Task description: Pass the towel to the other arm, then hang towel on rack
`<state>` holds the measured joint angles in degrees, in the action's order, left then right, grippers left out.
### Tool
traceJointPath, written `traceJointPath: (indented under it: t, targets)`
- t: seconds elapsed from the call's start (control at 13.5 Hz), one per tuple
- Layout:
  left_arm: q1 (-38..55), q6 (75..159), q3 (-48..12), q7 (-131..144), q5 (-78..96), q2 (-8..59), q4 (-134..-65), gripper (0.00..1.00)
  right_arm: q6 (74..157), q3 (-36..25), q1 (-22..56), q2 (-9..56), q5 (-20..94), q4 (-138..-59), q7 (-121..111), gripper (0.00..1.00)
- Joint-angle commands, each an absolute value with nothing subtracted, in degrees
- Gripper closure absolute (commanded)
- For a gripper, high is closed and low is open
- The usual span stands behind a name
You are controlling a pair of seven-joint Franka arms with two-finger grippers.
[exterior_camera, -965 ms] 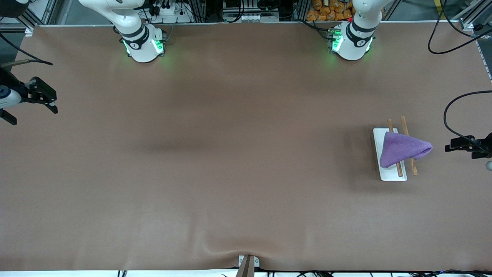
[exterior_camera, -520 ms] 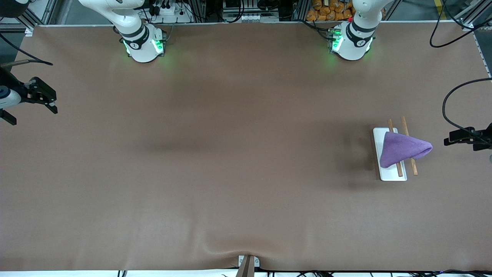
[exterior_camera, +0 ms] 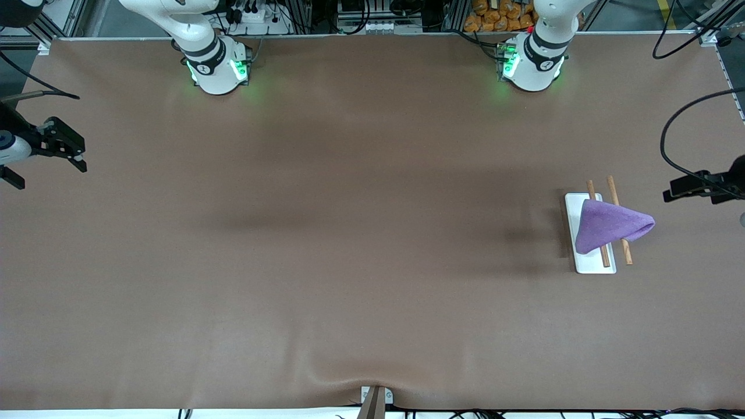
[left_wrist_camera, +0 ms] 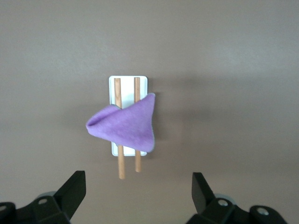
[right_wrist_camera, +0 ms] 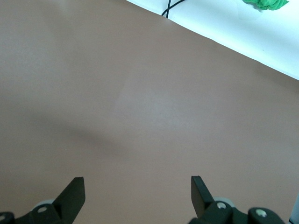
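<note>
The purple towel (exterior_camera: 611, 226) hangs folded over the two brown rods of the rack (exterior_camera: 588, 265), which stands toward the left arm's end of the table. One pointed corner of the cloth sticks out past the rods. In the left wrist view the towel (left_wrist_camera: 125, 126) covers the middle of the rack (left_wrist_camera: 128, 81), apart from my gripper. My left gripper (exterior_camera: 675, 192) hovers open and empty above the table beside the rack; its own view shows it (left_wrist_camera: 138, 186) with jaws wide. At the table's other end my right gripper (exterior_camera: 81, 158) waits open over bare surface, also empty (right_wrist_camera: 138, 191).
A black cable (exterior_camera: 669, 145) loops over the table's edge at the left arm's end. The two arm bases (exterior_camera: 218, 70) (exterior_camera: 532, 67) stand along the table's edge farthest from the front camera. A small metal bracket (exterior_camera: 375, 398) sits at the nearest edge, under a wrinkle in the brown cover.
My left gripper has drifted away from the towel's corner, toward the arm bases' side. The towel stays draped on the rack. The right arm has hardly moved.
</note>
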<state>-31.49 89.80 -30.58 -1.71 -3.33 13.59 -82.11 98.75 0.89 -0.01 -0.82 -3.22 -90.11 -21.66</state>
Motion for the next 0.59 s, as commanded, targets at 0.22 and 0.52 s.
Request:
traceJointPath:
  t: [0.22,0.52]
  targets:
    - [-32.2,87.2,-32.5,1.7,-1.0,8.9,-83.1,0.00,97.6,1.1,-0.4,0.1,-4.0,-88.5,-20.7,0.00]
    - [-32.1,86.9,-32.9,2.8,-0.3,7.6,-83.0,0.00,97.6,1.1,-0.4,0.1,-4.0,-88.5,-20.7,0.00]
